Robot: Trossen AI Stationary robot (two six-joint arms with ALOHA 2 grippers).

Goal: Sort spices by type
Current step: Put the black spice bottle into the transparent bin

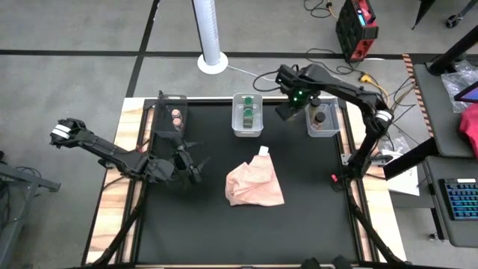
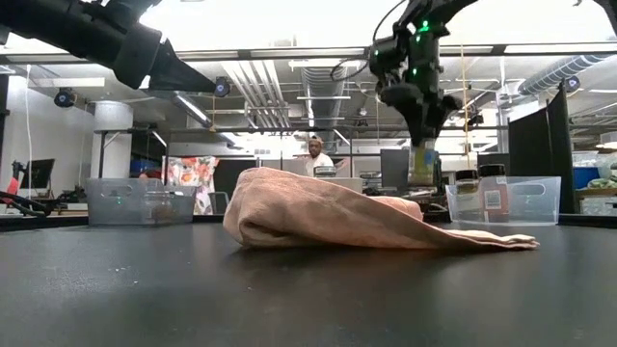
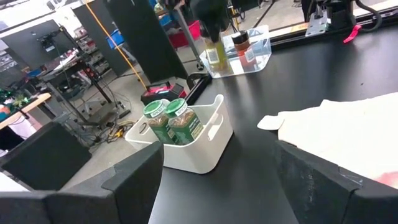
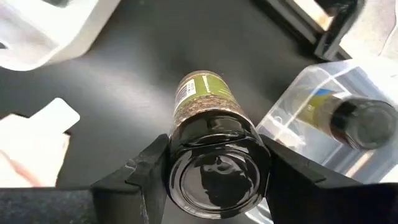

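Observation:
My right gripper [image 4: 214, 165] is shut on a dark-lidded spice jar [image 4: 202, 99] with a green label. It hangs above the black table between the middle bin and the right bin [image 1: 323, 123]. Two more dark-lidded jars stand in that right bin. Two green-lidded jars [image 3: 174, 121] stand in the middle bin [image 1: 248, 118], and tan-lidded jars [image 1: 177, 118] stand in the left bin. My left gripper [image 3: 217, 186] waits open over the table's left part, touching nothing. My right gripper pinches the jar's dark lid [image 4: 214, 140] at its top end between the two fingers [image 4: 149, 171]. The fingers come from above, pointing down. The jar hangs upright below them [image 2: 422, 164], lifted clear of the table.
A crumpled pink cloth [image 1: 254, 185] lies in the middle of the black table, with a small white tag [image 1: 263, 151] at its far edge. A person [image 2: 316, 154] is in the room beyond the far edge. Bare table lies near and to the right of the cloth.

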